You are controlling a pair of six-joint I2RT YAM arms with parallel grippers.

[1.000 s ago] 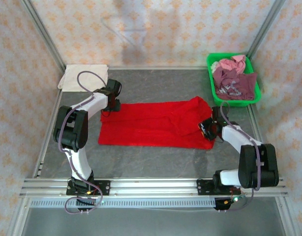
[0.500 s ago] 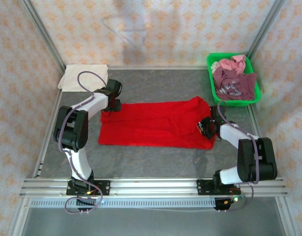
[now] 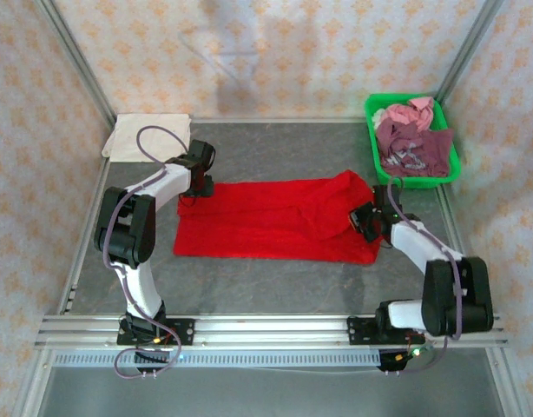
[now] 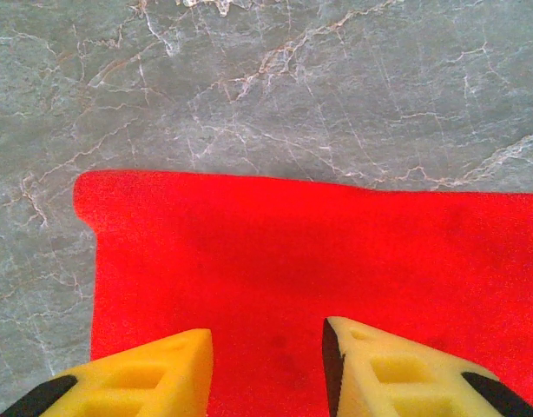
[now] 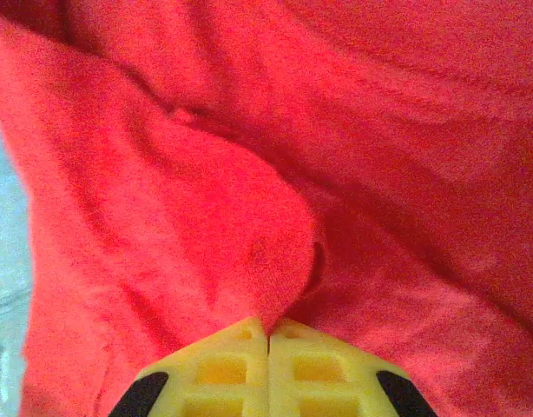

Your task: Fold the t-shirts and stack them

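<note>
A bright red t-shirt (image 3: 266, 221) lies spread across the middle of the table, with its right end bunched up. My left gripper (image 3: 200, 184) is at its far left corner. In the left wrist view it (image 4: 266, 334) stands open, its yellow fingers (image 4: 371, 365) apart just above the flat red cloth (image 4: 319, 252). My right gripper (image 3: 364, 221) is at the bunched right end. In the right wrist view it (image 5: 268, 328) is shut on a raised fold of the red t-shirt (image 5: 206, 174). A cream-white t-shirt (image 3: 148, 136) lies folded at the far left corner.
A green basket (image 3: 371, 109) at the far right holds a maroon printed t-shirt (image 3: 414, 148) and a pink one (image 3: 414, 111). Grey marbled table (image 3: 275, 152) shows around the red cloth. Metal frame posts and patterned walls close in the sides.
My right gripper has closed on the fold of red cloth, its arm shifting slightly. The left arm and gripper have not moved.
</note>
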